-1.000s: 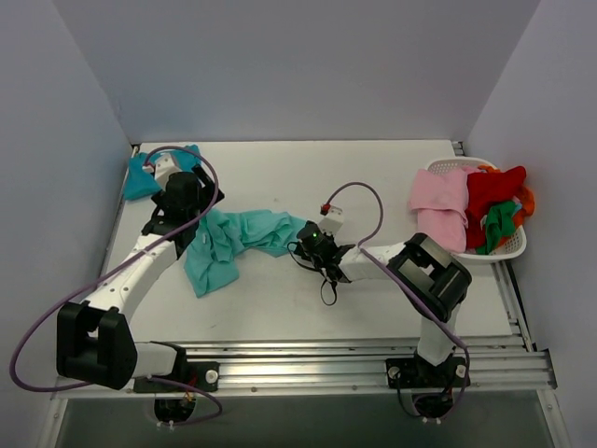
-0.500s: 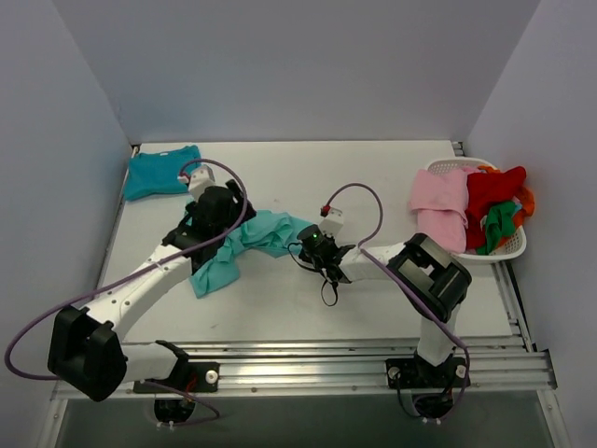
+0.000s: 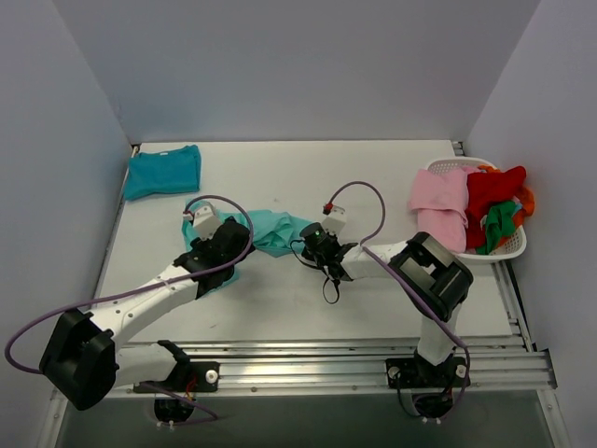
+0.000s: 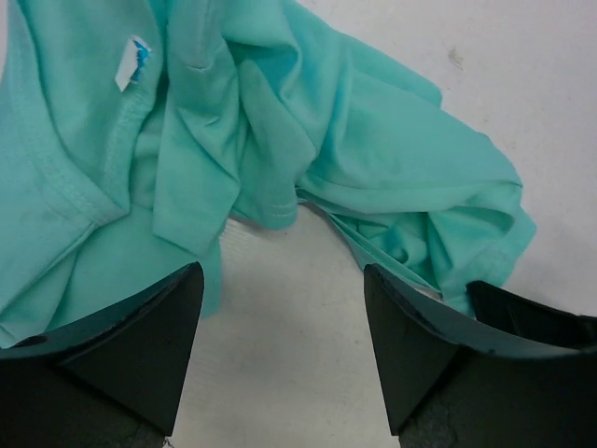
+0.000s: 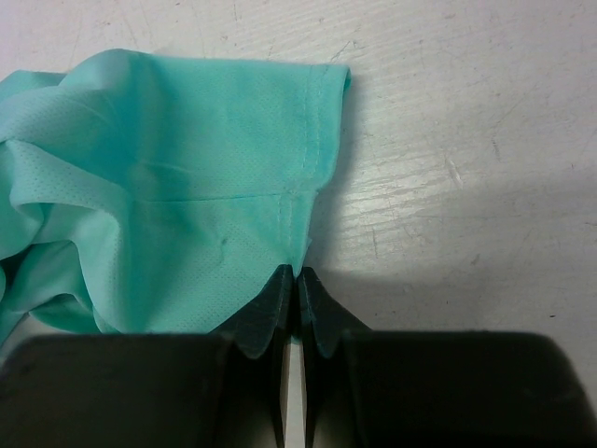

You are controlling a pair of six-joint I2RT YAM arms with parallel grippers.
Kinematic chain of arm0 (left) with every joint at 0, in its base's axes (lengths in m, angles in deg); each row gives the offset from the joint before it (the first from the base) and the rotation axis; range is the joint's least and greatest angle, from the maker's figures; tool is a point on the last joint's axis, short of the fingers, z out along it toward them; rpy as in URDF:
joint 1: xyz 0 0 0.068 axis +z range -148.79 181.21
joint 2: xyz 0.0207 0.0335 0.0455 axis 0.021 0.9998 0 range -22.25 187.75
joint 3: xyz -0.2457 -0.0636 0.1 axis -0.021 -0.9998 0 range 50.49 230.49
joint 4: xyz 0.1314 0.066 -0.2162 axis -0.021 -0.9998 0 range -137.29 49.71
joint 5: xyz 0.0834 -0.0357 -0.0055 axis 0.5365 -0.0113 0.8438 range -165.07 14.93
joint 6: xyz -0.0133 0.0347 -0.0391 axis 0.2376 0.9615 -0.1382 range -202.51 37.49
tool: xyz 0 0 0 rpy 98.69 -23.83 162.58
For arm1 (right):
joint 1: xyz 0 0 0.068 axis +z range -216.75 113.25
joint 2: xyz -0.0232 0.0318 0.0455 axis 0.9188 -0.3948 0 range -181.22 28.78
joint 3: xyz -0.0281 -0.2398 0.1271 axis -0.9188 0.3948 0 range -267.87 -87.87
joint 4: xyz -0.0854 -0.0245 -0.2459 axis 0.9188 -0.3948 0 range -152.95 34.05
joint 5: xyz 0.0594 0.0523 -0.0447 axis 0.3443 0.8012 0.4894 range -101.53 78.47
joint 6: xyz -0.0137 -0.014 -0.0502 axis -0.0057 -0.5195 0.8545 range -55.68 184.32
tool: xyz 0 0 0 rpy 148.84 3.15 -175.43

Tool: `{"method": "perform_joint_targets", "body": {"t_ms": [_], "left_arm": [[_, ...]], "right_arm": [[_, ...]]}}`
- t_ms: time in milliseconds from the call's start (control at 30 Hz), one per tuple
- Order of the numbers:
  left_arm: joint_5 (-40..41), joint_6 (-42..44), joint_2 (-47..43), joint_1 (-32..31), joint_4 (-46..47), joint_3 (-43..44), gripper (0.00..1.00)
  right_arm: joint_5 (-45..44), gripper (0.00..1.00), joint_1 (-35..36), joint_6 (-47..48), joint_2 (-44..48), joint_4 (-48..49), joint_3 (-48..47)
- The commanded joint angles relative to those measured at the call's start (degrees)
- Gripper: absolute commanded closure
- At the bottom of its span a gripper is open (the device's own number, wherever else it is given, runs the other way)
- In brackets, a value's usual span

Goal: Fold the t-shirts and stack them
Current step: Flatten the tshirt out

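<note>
Light turquoise t-shirt (image 3: 270, 231) crumpled on the tabletop (image 3: 373, 177), long axis left-right between the arms. Right pincer (image 5: 297, 276) pinching its right-hand hem; left pincer (image 4: 280, 280) spread just above its bunched left end. Teal t-shirt (image 3: 163, 172) folded far-left.

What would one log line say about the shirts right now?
left end effector: open over turquoise t-shirt | right end effector: shut on its sleeve | teal t-shirt: folded, far-left corner

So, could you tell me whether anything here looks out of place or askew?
The light turquoise cotton t-shirt lies crumpled mid-table, bunched in folds, its sleeve hem pinched in the right claw. The darker teal-blue t-shirt sits folded in the far left corner. A pink garment droops over the rim of the white basket.
</note>
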Motion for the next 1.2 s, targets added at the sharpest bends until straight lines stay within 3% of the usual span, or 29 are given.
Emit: {"method": "perform_joint_targets", "body": {"t_ms": [0, 267, 633, 900, 1033, 1167], "left_arm": [[6.56, -5.39, -0.17, 0.18, -0.6, -2.08, 0.22], [8.33, -6.82, 4.04, 1.76, 3.0, -3.93, 0.23], [2.45, -2.51, 11.6, 8.53, 13.37, -5.16, 0.26], [-0.02, -1.54, 14.07, 8.71, 17.51, -5.51, 0.31], [-0.81, -1.19, 13.98, 8.71, 18.04, -5.34, 0.41], [-0.9, -0.93, 13.81, 8.71, 18.04, -5.08, 0.73]], "right_arm": [[-1.53, 1.0, -0.43, 0.56, 2.09, -4.49, 1.26], [-1.62, 1.0, -1.14, 0.74, 2.7, -4.58, 2.4], [-1.09, 1.0, -2.63, 0.91, 1.83, -3.78, 2.84], [-0.39, 1.0, -3.25, 1.0, -0.37, -2.91, 2.32], [-0.21, 1.0, -3.42, 1.09, -1.25, -2.64, 2.05], [-0.04, 1.0, -3.6, 1.09, -2.04, -2.38, 1.88]]}}
